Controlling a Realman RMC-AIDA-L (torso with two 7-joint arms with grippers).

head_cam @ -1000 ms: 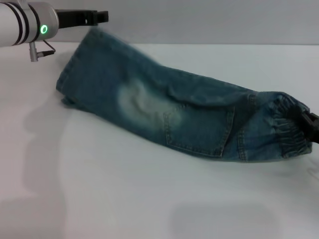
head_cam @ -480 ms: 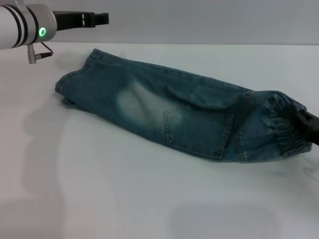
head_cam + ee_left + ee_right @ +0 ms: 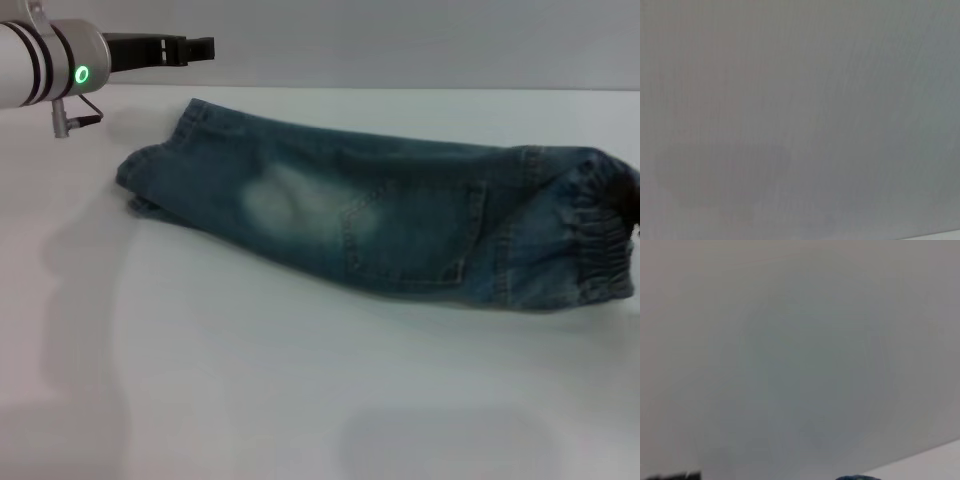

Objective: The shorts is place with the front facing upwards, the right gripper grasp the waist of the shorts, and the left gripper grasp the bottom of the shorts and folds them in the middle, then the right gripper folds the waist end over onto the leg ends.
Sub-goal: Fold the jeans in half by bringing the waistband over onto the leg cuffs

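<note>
Presently the shorts (image 3: 370,228) lie folded lengthwise on the white table (image 3: 250,400), running from far left to right in the head view, one leg stacked on the other, a back pocket (image 3: 415,235) facing up and a pale faded patch (image 3: 275,200) left of it. The waist (image 3: 600,235) — the puckered elastic band — sits at the right edge of the scene, held up off the table by the right gripper. The leg ends (image 3: 165,160) lie at the far left, flat on the surface, hem stitching faintly visible. The left gripper (image 3: 195,47) hangs above the table at the far left, clear of the fabric and just beyond the hems; it holds nothing, and its black fingers point right. Whether they are spread or pressed together — cannot tell from this angle. The white arm behind it shows black rings and a green light (image 3: 80,74). The right gripper: a dark sliver at the right frame edge by the waist, shut on the elastic band. Left wrist view: blank grey surface only, nothing identifiable. Right wrist view: mostly blank grey, with a small bit of blue denim at one edge — presumably the shorts, not enough visible to say which part. A dark strip at another edge, unidentifiable.
</note>
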